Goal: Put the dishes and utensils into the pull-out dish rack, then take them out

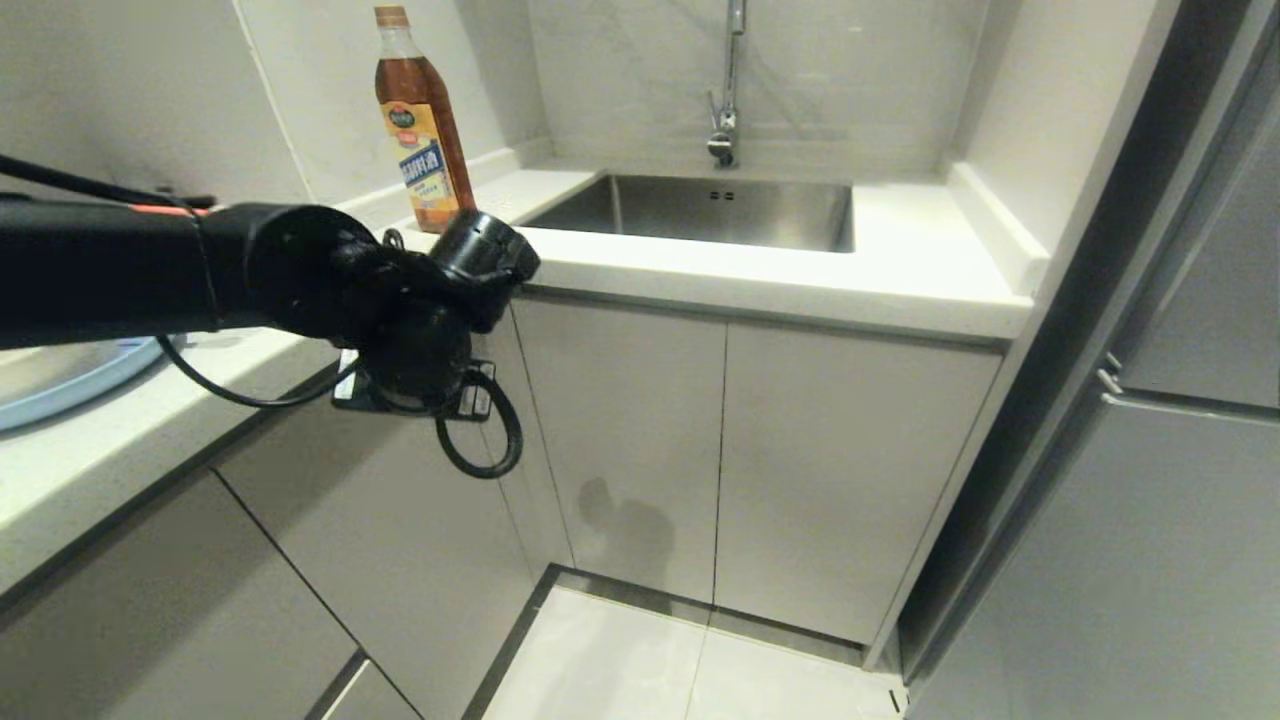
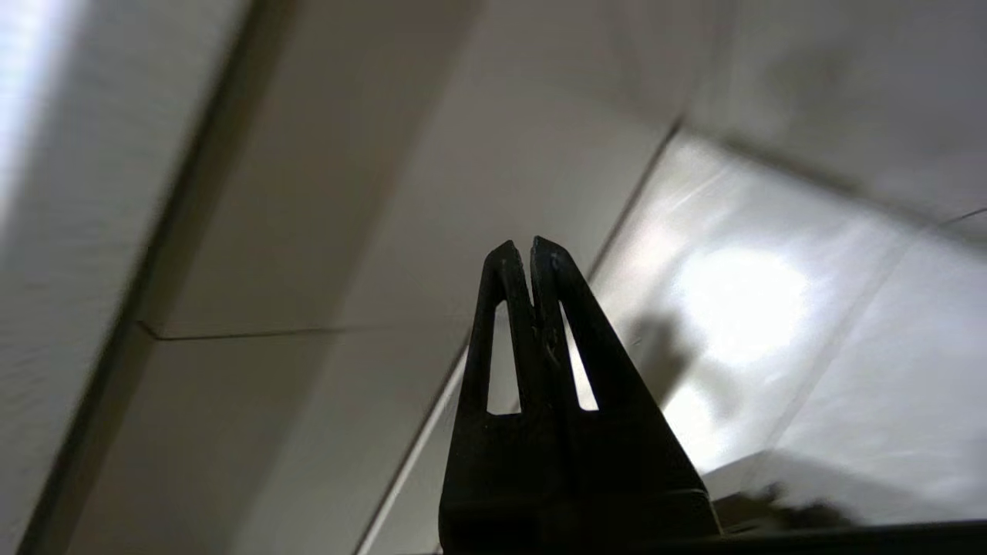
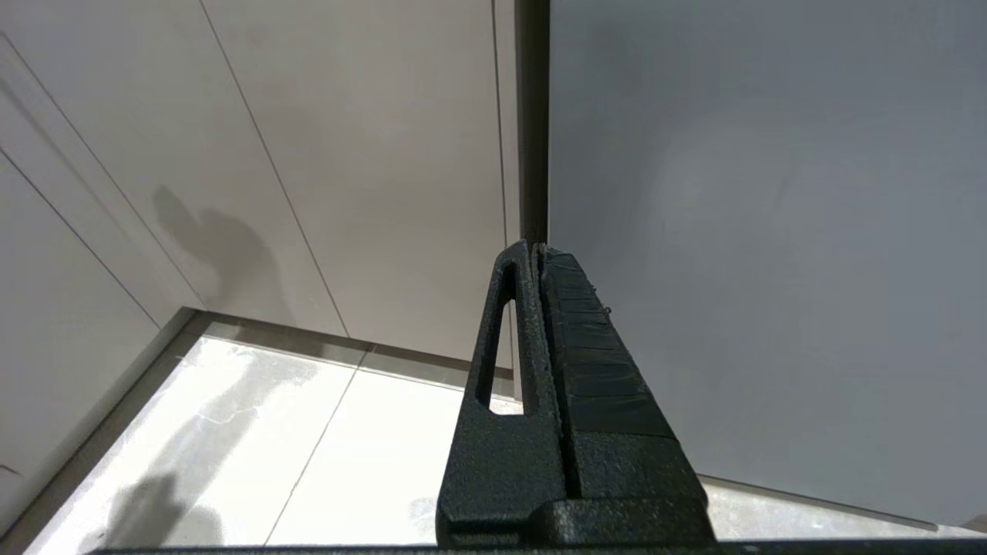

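The left arm [image 1: 250,265] reaches across from the left, level with the counter edge, its wrist hanging in front of the cabinet doors [image 1: 620,440] below the worktop. The left gripper [image 2: 532,250] is clenched — its two black fingers pressed together with nothing between them — pointing down toward the doors and the pale floor [image 2: 810,347]; the wrist view is smeared, so finer detail there cannot be told.

The right gripper [image 3: 537,250] is likewise clenched and empty, hanging low near the floor beside a grey panel [image 3: 771,231].

Of the dishes, only the plate [image 1: 60,385] and the cream bowl on it show — a light-blue rim on the counter [image 1: 760,285] at far left, mostly hidden behind the arm. The rack and utensils are not in sight. A bottle [image 1: 420,125] of amber liquid stands on the counter beside the steel sink [image 1: 700,210].
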